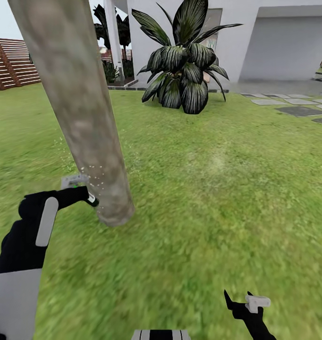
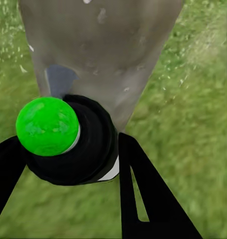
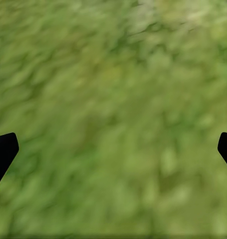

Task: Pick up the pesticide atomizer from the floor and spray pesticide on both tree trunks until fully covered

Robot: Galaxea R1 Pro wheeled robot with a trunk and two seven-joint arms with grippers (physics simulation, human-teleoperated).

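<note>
A thick pale grey-tan tree trunk [image 1: 85, 118] leans up from the lawn at the left of the head view. My left gripper [image 1: 80, 191] is shut on the pesticide atomizer [image 1: 91, 199], a small black piece with a green tip held right beside the trunk's base. White droplets speckle the air and bark around it. The left wrist view has the atomizer [image 2: 68, 142] with its green round cap between my black fingers [image 2: 143, 194], pointed at the trunk [image 2: 101, 50]. My right gripper [image 1: 241, 302] hangs low over grass, open with nothing in it; its fingertips [image 3: 3, 152] sit far apart.
A dark, broad-leaved plant [image 1: 182, 61] stands ahead in front of the white house [image 1: 274, 42]. Grey paving slabs [image 1: 300, 111] lie at the right. A brown slatted fence [image 1: 12, 63] runs at the far left. Open lawn [image 1: 217, 189] spreads to the right of the trunk.
</note>
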